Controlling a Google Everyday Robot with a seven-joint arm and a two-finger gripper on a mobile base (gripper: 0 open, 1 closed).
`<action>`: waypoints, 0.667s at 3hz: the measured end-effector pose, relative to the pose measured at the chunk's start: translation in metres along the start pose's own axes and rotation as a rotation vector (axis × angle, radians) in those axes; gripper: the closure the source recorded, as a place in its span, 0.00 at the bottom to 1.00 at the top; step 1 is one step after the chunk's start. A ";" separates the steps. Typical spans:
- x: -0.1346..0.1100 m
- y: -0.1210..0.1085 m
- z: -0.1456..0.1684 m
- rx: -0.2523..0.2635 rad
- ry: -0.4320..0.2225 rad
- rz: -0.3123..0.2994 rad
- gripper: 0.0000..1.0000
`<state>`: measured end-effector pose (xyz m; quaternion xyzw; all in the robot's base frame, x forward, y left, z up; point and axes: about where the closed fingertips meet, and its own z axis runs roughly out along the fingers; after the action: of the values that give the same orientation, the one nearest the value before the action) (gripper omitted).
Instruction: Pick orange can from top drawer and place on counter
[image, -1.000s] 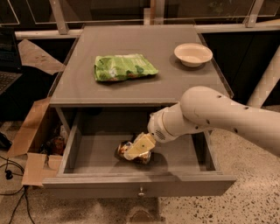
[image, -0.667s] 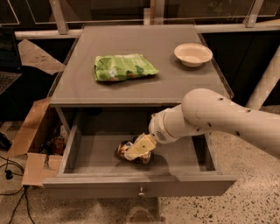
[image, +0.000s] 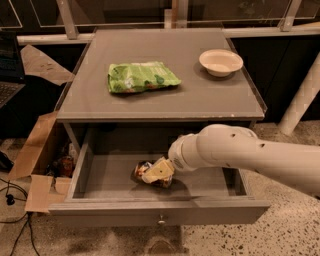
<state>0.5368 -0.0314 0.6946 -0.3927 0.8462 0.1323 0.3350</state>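
The top drawer (image: 100, 186) stands pulled open below the counter (image: 210, 95), its small knob (image: 161, 219) at the front. The orange can (image: 142, 171) lies on the drawer floor near the middle, mostly covered by my gripper (image: 156, 174). The gripper's pale fingers reach down into the drawer and sit around the can. My white arm (image: 250, 155) comes in from the right over the drawer's right side.
A green crinkly snack bag (image: 141, 76) lies on the counter's left half. A white bowl (image: 220, 61) sits at its back right. An open cardboard box (image: 42, 165) with items stands on the floor to the left. A white post (image: 302, 97) stands at the right.
The arm and gripper have moved lower. The can stays in the same spot on the drawer floor.
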 end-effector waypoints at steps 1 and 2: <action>-0.003 -0.012 0.014 0.053 -0.025 0.014 0.00; -0.004 -0.016 0.026 0.061 -0.042 0.013 0.00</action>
<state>0.5626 -0.0265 0.6782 -0.3742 0.8450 0.1171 0.3637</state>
